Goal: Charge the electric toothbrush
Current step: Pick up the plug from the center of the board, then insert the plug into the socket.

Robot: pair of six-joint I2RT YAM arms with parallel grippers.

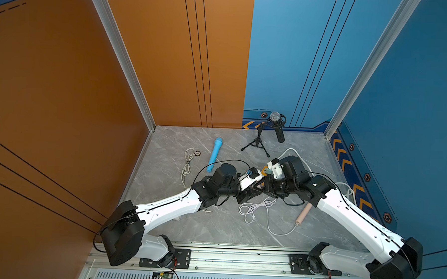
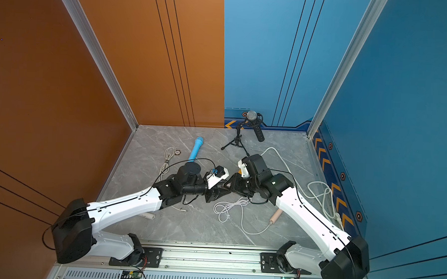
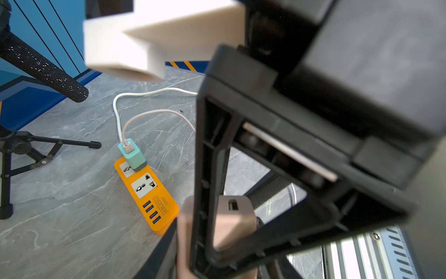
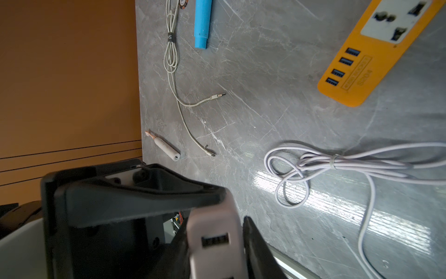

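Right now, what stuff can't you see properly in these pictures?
- Orange power strip: nearly all hidden under the right arm in both top views; cut off by the edge in the right wrist view.
- Pink adapter: mostly hidden between the arms from above; blurred and cut off in both wrist views.
- Small white toothbrush: tiny in the right wrist view; mostly under the left arm in a top view.

The electric toothbrush (image 4: 164, 146), slim and white with a pinkish brush tip, lies flat on the table (image 4: 265, 108) by the orange wall. A pinkish block (image 3: 231, 217) with a port in its end is held in the left hand (image 1: 252, 192), with the right hand (image 4: 214, 251) flanking it. The pale cable (image 4: 333, 161) lies bundled.
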